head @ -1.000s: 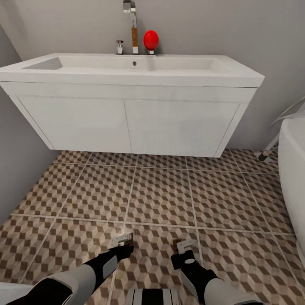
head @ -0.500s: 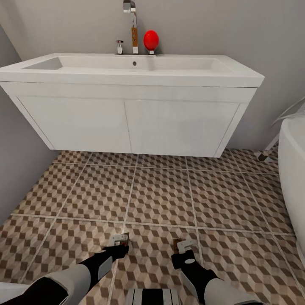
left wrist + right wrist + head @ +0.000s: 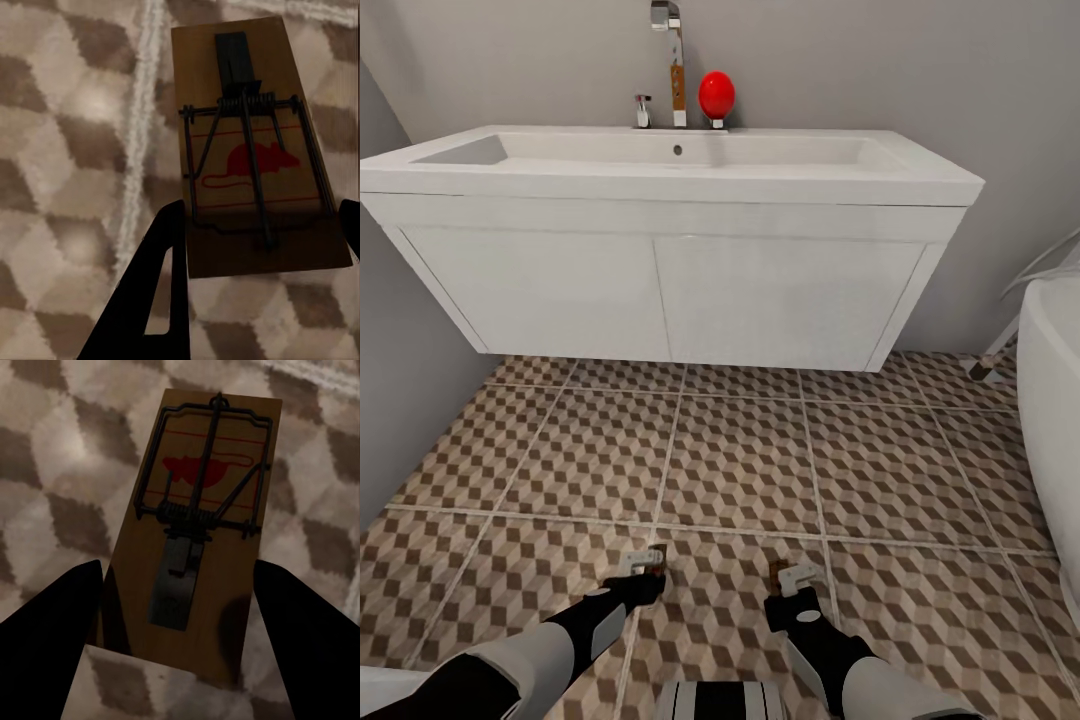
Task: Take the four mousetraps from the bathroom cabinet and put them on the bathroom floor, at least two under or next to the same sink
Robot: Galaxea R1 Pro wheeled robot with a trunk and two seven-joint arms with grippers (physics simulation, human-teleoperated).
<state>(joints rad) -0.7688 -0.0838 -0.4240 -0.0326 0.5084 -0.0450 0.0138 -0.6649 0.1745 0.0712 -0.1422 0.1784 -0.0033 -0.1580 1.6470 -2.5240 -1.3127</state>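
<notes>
Two mousetraps, one per gripper — left gripper (image 3: 643, 566) w/ fingers (image 3: 154, 277) either side of a mousetrap (image 3: 255, 150), right gripper (image 3: 792, 580) likewise astride the other mousetrap (image 3: 199, 525). Whether either is clamped tight or just released: can't tell. Both traps sit low over the bathroom floor (image 3: 740, 460), in front of the sink (image 3: 670, 175) — not under it. Red mouse mark faces up on each.

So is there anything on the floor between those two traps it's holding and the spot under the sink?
Nothing visible. Bare bathroom floor runs from the left gripper and right gripper, each holding a mousetrap, to the sink.
</notes>
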